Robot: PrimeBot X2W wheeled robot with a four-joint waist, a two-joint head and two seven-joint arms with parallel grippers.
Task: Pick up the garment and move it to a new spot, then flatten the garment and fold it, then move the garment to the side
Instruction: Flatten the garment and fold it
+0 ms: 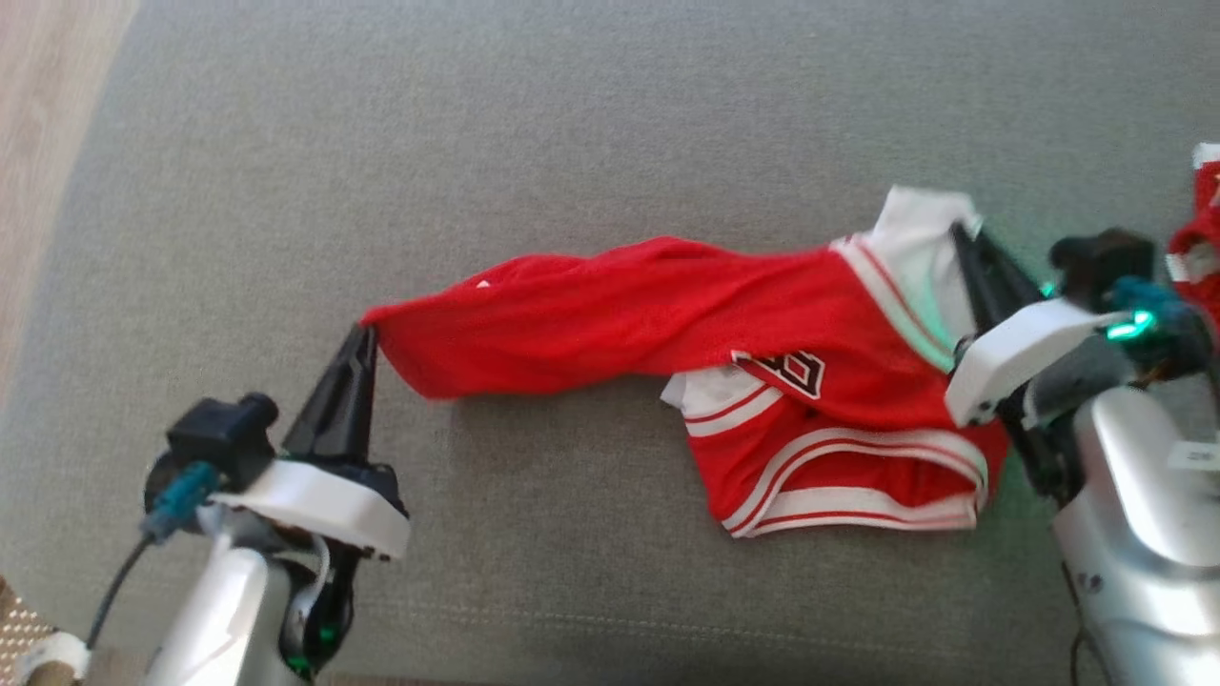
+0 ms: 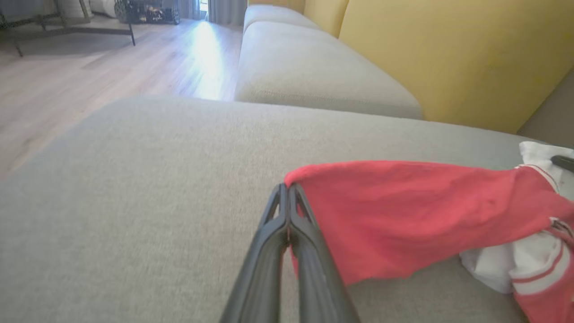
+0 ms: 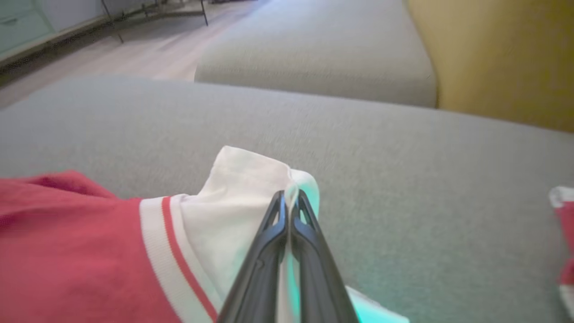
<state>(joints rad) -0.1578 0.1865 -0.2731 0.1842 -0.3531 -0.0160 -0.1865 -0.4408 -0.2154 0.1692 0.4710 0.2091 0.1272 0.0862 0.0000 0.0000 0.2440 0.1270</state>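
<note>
The garment [image 1: 667, 319] is a red jersey with white trim, stretched sideways across the grey sofa seat [image 1: 572, 124]. My left gripper [image 1: 365, 335] is shut on its red left corner, seen up close in the left wrist view with the garment [image 2: 403, 215] trailing right of the left gripper [image 2: 287, 188]. At the other end my right gripper [image 1: 961, 233] is shut on the white end, and the right wrist view shows the right gripper [image 3: 289, 197] pinching that white cloth [image 3: 242, 197]. The jersey's lower part lies bunched on the seat.
Another red and white cloth [image 1: 1203, 229] lies at the seat's right edge. A yellow sofa back [image 2: 448, 54] rises behind the seat. A wooden floor [image 1: 38, 143] runs along the seat's left edge, with a further grey seat [image 2: 314, 67] beyond.
</note>
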